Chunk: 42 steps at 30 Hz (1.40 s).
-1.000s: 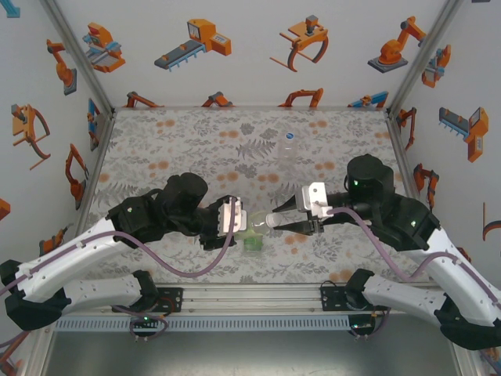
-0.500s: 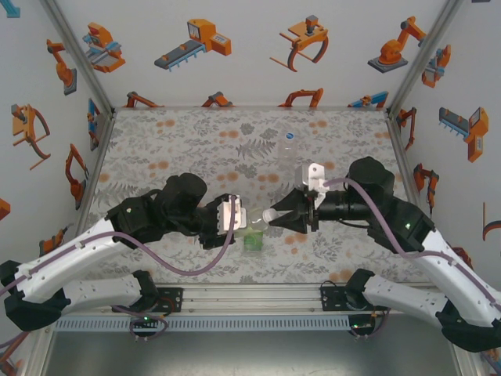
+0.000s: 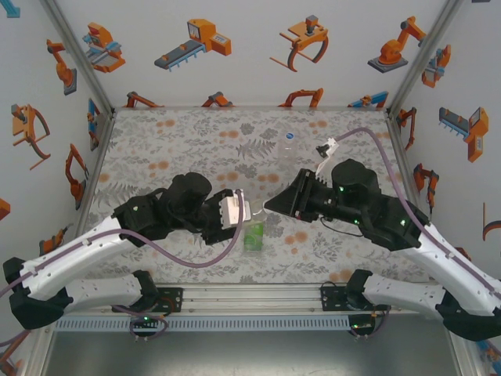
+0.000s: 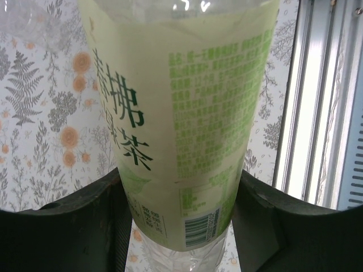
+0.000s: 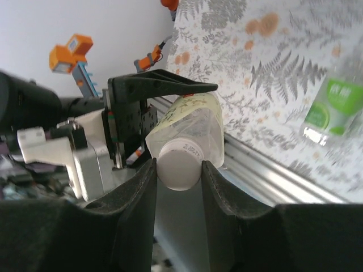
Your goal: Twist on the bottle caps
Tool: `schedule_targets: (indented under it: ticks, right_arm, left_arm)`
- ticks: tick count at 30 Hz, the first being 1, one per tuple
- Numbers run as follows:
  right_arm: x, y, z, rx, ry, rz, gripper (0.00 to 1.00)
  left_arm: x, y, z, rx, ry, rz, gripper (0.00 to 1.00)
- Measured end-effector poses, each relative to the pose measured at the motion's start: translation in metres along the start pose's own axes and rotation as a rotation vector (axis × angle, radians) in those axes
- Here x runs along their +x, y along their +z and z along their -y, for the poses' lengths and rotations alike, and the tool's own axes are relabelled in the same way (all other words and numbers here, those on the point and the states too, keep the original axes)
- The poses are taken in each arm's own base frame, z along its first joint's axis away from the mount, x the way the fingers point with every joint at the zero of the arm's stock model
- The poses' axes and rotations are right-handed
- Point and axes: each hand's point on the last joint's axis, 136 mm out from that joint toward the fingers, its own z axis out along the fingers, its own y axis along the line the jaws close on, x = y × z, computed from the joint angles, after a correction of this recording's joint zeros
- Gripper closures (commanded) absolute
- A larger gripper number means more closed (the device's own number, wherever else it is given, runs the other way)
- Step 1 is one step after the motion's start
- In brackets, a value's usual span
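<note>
A bottle with a pale yellow-green label (image 4: 187, 113) is held off the table, my left gripper (image 4: 180, 212) shut on its lower body. In the top view the left gripper (image 3: 237, 211) and right gripper (image 3: 272, 206) face each other with this bottle (image 3: 255, 211) between them. A white cap (image 5: 178, 167) sits on the bottle's neck (image 5: 190, 124), and my right gripper (image 5: 177, 170) is shut on it, both fingers touching its sides. A bright-green-labelled bottle (image 3: 253, 236) lies on the table just below. An unlabelled bottle (image 3: 288, 154) with a blue cap (image 3: 289, 135) stands further back.
The patterned table (image 3: 180, 149) is walled at the back and both sides. A metal rail (image 3: 250, 301) runs along the near edge, close under the held bottle. The green-labelled bottle (image 5: 332, 105) lies near the rail.
My right wrist has rolled around while staying on the white cap, its cable swinging up and over. The left gripper and bottle shifted slightly toward the back wall.
</note>
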Motion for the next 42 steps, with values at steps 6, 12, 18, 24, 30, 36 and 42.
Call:
schedule_targets:
  ticks: [6, 12, 18, 24, 30, 36, 42]
  right_arm:
    - [-0.004, 0.005, 0.005, 0.080, 0.092, 0.003, 0.66]
    - [-0.017, 0.003, -0.002, 0.085, -0.071, 0.050, 0.45]
    - [-0.018, -0.002, -0.026, -0.010, -0.365, 0.044, 0.44]
    - [-0.002, -0.017, -0.061, -0.211, -0.760, 0.011, 0.46]
    - [0.021, -0.041, -0.080, -0.393, -1.145, 0.006, 0.46]
    - [0.052, -0.053, -0.089, -0.569, -1.409, -0.098, 0.45]
    - [0.065, -0.055, -0.088, -0.639, -1.513, -0.172, 0.49]
  left_arm:
    - [0.004, 0.001, -0.004, -0.022, -0.010, -0.017, 0.95]
    - [-0.004, -0.001, 0.003, 0.005, 0.010, 0.025, 0.94]
    - [-0.011, -0.008, 0.007, 0.020, 0.019, 0.065, 0.95]
    - [-0.017, -0.015, 0.012, 0.043, 0.024, 0.105, 0.94]
    - [-0.023, -0.020, 0.020, 0.087, 0.029, 0.141, 0.94]
    - [-0.025, -0.021, 0.026, 0.120, 0.030, 0.155, 0.94]
    - [-0.024, -0.022, 0.031, 0.148, 0.028, 0.155, 0.95]
